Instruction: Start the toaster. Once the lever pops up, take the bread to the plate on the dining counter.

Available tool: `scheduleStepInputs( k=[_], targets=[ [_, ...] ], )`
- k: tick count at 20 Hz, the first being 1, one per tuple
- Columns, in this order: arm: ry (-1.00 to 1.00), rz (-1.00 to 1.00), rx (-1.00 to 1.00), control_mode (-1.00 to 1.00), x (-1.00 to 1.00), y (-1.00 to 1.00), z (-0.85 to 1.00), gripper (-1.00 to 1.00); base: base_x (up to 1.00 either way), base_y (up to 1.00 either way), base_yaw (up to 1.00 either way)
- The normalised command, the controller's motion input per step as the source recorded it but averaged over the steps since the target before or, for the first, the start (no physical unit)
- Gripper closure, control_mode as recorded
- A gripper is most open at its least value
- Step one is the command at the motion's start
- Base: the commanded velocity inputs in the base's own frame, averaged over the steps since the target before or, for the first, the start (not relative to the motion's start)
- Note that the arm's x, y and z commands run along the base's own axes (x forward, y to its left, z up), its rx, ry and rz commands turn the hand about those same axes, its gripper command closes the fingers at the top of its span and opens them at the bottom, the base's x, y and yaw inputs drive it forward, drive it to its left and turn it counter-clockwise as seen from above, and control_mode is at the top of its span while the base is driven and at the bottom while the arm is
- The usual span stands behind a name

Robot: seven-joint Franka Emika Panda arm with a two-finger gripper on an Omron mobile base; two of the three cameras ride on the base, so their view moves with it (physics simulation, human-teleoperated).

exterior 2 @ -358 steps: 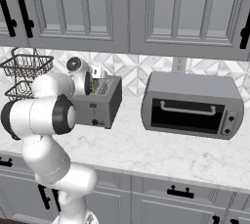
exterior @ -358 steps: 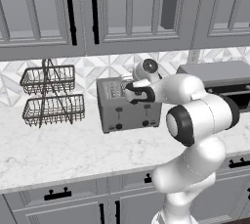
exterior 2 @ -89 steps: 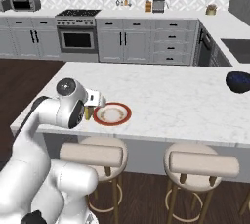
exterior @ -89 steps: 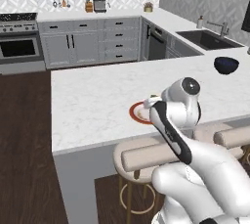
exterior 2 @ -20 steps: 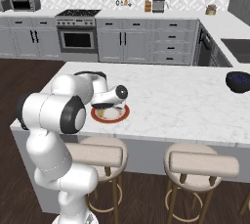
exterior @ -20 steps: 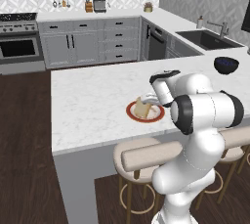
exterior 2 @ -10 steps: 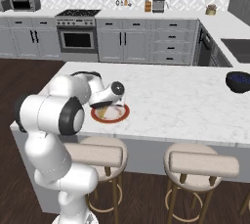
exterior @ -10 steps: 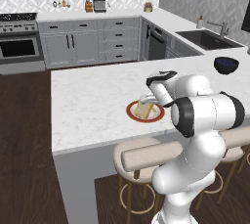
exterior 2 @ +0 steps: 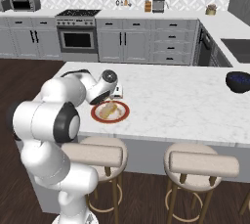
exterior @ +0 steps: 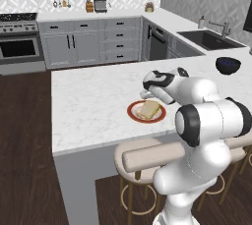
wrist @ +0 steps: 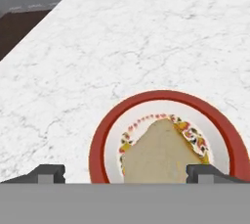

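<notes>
Bread tilted on the plate near the bench's near edge, claw spread wide just above the slice, holding nothing, blue bowl far right on the bench

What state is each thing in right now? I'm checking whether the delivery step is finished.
bread: tilted on the plate, released.
plate: sitting on the dining counter near its stool-side edge, holding the bread.
gripper: open, just above the bread, holding nothing.
dining counter: bears the plate and the dark bowl.
dark bowl: upright, far from the plate.
</notes>
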Motion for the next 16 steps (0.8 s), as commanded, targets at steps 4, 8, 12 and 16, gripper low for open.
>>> scheduleStepInputs(
  k=[4,8,12,16],
  targets=[
    [0.01,0.0,-0.04,-1.0,0.0,-0.17,0.51,-1.0,0.0,0.0,0.0],
    [0.0,0.01,-0.03,-1.0,-0.14,-0.06,0.82,-1.0,0.0,0.0,0.0],
    [0.11,0.04,-0.05,-1.0,-0.62,0.0,0.79,-1.0,0.0,0.0,0.0],
    [0.22,0.03,-0.1,-1.0,-0.74,0.21,0.34,-1.0,0.0,0.0,0.0]
  ],
)
